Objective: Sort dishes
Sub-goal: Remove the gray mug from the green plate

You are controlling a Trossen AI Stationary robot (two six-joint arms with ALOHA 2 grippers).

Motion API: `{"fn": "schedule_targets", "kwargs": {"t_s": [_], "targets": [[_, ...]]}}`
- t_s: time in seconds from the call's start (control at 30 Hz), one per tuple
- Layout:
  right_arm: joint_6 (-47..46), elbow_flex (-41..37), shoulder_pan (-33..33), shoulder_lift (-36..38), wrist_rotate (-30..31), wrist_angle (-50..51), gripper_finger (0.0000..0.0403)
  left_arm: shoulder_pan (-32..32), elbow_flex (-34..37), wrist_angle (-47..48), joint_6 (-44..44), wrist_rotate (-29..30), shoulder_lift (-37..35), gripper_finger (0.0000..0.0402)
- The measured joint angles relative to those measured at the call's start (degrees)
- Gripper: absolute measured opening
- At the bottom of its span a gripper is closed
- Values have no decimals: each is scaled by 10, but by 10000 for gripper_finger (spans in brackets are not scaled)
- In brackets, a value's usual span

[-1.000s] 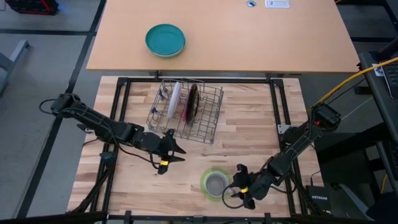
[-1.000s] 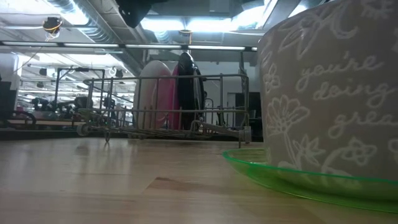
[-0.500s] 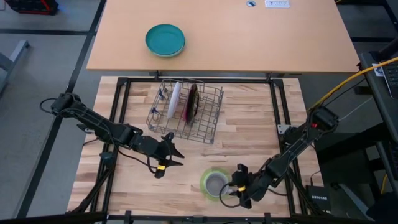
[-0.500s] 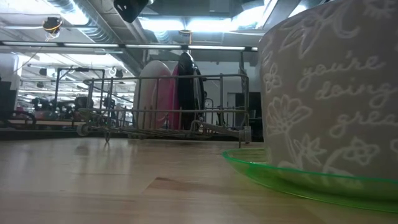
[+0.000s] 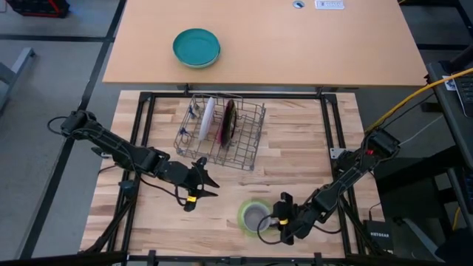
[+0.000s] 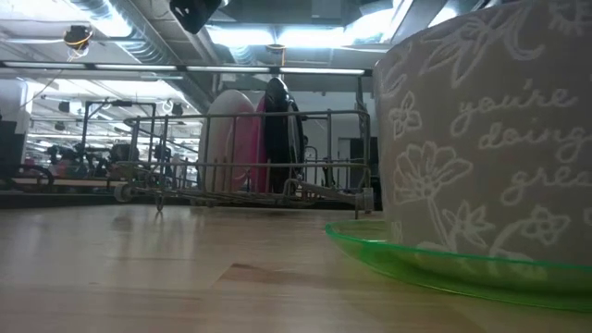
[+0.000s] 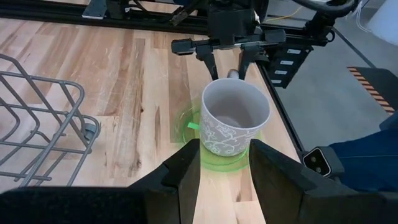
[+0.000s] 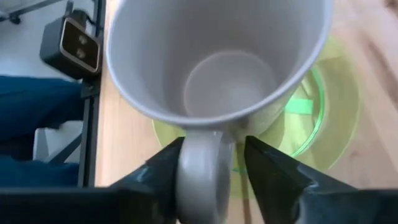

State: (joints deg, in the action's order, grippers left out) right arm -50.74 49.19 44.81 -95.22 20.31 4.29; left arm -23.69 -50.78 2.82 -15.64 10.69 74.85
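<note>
A grey mug [image 5: 256, 217] stands upright on a lime-green saucer [image 5: 244, 213] near the table's near edge. My right gripper [image 5: 275, 218] is open, slanting down at the mug's right, with its fingers on either side of the handle [image 8: 204, 168]. My left gripper [image 5: 213, 185] is open and empty, left of the mug and pointing at it. A white plate [image 5: 208, 118] and a magenta plate [image 5: 225, 122] stand on edge in the wire rack [image 5: 247, 148]. My right gripper has the mug's handle [image 7: 231, 73] between its two open fingers, coming at a downward slant from the table's right. One finger [image 8: 163, 174] lies against the handle's side, and a thin gap shows at the other finger [image 8: 267, 174]. The mug stands upright on the saucer [image 8: 336, 106].
A teal bowl [image 5: 196, 46] sits on the tan table beyond the work surface. The rack stands at the far middle. Bare wood lies between the rack and the saucer and to the table's right. A black frame [image 5: 325, 118] borders the table.
My right gripper has moved toward the table's left, bringing its fingers around the mug's handle. The mug and the saucer have slid a little toward the table's left and stay upright.
</note>
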Motion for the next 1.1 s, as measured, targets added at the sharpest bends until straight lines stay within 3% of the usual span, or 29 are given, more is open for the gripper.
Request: {"fn": "schedule_targets", "kwargs": {"t_s": [0.27,0.83,1.1], "targets": [[15,0,-11,0,52,-1,56,0,0,0,0,0,0,127],[34,18,-16,10,87,-8,55,0,0,-1,0,0,0,127],[44,18,-28,70,93,95,55,0,0,0,0,0,0,127]]}}
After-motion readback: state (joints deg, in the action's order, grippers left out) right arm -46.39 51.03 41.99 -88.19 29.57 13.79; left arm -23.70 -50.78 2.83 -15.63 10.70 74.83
